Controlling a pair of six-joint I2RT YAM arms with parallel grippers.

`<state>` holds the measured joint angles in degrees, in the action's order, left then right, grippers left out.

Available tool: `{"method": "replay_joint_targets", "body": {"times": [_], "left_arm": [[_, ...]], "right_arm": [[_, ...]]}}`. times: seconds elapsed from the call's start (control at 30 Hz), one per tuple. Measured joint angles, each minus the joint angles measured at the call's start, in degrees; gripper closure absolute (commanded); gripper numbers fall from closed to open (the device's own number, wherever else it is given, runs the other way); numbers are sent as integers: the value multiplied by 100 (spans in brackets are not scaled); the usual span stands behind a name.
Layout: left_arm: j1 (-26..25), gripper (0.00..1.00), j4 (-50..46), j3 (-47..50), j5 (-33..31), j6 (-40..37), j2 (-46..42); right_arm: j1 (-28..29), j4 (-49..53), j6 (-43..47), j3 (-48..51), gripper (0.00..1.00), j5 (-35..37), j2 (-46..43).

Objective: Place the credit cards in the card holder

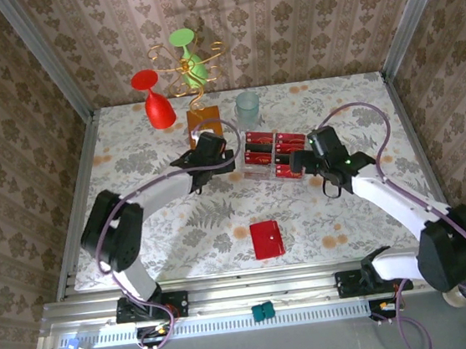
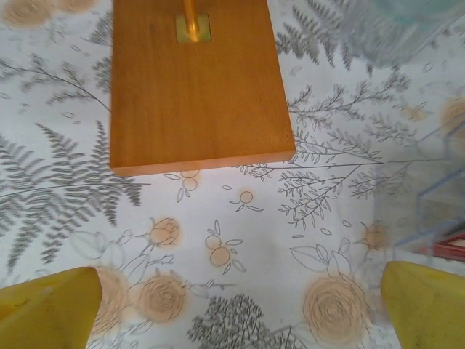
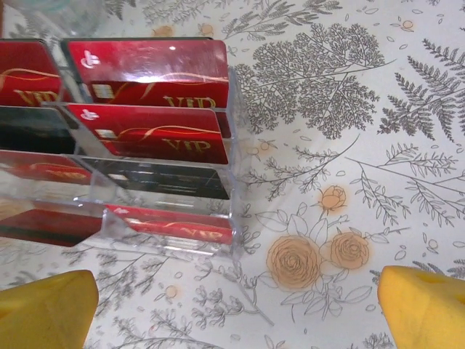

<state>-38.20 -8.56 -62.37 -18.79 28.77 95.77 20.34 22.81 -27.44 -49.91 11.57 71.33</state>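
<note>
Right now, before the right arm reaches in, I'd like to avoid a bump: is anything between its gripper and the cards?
Nothing loose. The open right gripper faces the credit cards across bare table; only the front walls of the clear tray cover their lower parts, upper edges exposed.

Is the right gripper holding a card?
No, the right gripper is open and empty; the credit cards sit in the clear tray.
</note>
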Motion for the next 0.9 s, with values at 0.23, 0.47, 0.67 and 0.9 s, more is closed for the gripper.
{"method": "replay_joint_targets", "body": {"times": [0.23, 0.47, 0.67, 0.9], "left_arm": [[-2, 0, 61, 1034, 466, 155, -1386], [-9, 0, 15, 2083, 1058, 809, -2465], [-17, 0, 120, 2839, 1388, 1755, -2789], [-334, 0, 120, 2782, 1668, 1967, -2673]], "right_arm": [[-11, -76, -293, 841, 16, -1414, -741], [195, -157, -1106, 1996, 38, -2649, -1777], [752, -221, -1784, 2675, 58, -3161, -2000], [1530, -597, -2387, 2911, 63, -3250, -1915]]}}
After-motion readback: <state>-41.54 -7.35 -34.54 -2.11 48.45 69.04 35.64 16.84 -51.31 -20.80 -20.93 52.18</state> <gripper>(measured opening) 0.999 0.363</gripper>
